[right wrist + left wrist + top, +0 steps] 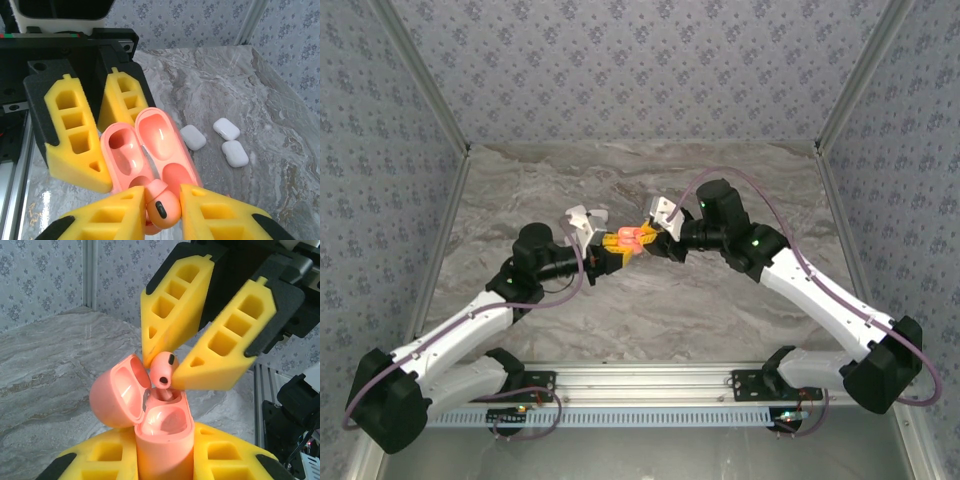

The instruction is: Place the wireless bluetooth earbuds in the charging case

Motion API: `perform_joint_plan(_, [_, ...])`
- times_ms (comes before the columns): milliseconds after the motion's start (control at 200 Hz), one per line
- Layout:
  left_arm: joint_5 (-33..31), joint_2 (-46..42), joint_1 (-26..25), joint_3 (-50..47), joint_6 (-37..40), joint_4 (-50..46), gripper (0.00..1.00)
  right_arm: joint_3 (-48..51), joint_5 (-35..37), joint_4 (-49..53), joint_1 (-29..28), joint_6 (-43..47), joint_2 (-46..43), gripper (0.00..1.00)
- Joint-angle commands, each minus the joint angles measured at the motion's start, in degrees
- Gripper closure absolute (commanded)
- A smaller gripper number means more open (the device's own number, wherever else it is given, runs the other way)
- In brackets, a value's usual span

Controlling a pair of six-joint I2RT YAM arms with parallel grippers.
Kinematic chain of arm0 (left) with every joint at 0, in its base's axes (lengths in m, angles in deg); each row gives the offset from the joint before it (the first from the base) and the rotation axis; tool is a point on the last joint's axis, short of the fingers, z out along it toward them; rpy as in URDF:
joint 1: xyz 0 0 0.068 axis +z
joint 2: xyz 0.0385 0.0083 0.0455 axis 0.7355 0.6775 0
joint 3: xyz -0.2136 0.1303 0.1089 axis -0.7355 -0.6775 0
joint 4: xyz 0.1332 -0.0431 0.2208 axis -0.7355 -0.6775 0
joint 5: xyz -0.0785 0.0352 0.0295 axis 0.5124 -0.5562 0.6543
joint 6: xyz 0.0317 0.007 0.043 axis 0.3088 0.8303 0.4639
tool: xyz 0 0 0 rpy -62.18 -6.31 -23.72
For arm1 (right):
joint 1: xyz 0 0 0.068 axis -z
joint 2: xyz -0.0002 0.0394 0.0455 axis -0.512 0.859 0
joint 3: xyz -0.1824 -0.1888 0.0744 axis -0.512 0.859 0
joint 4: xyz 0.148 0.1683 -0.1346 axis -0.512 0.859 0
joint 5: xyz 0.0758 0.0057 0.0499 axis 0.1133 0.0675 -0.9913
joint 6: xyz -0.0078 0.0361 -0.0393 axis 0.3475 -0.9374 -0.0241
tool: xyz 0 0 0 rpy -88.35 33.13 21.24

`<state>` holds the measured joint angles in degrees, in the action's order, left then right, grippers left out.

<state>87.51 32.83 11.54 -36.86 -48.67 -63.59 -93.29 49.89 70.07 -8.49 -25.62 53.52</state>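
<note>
Earbud [163,371], pinched between the right fingers [227,347], hangs stem-down just above the open charging case [165,430] (gripped upright by the left fingers [235,449]), stem entering one socket.

White-and-black arms [470,330], purple cables [730,169], yellow jaws

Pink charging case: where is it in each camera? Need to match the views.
Top external: pink case mid-frame, between the left gripper and the right gripper.
Left wrist: pink case bottom centre, upright, lid open to the left, clamped in the left gripper.
Right wrist: pink case centre, open, insides facing the camera, just above the right gripper.
Shared landmark: the pink earbud pinched by the right gripper at the case's mouth.
</note>
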Motion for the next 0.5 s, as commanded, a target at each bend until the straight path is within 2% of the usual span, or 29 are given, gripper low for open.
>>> perform_joint_plan(0, [0.86,-0.05,-0.39,2.78,-0.3,2.92,0.97,-0.69,-3.44,1.08,0.64,-0.42,-1.0,0.69])
perform_joint_plan(160, [0.77,-0.09,-0.39,2.62,-0.08,2.91,0.97,-3.58,-9.07,1.72,2.91,-3.88,-1.32,0.56])
perform_joint_plan(280, [-0.61,-0.48,-0.37,2.15,0.21,2.69,0.98,-4.14,-10.02,-0.18,5.48,-8.47,-2.42,0.49])
perform_joint_plan(365, [-3.46,-1.46,-0.39,1.46,0.96,1.51,0.99,-4.12,-7.36,-2.48,7.66,-13.67,-2.43,0.45])
perform_joint_plan(495, [-13.22,-5.08,-0.4,-0.29,2.57,-1.77,1.0,-3.51,-0.31,-1.82,10.81,-19.88,0.97,0.39])
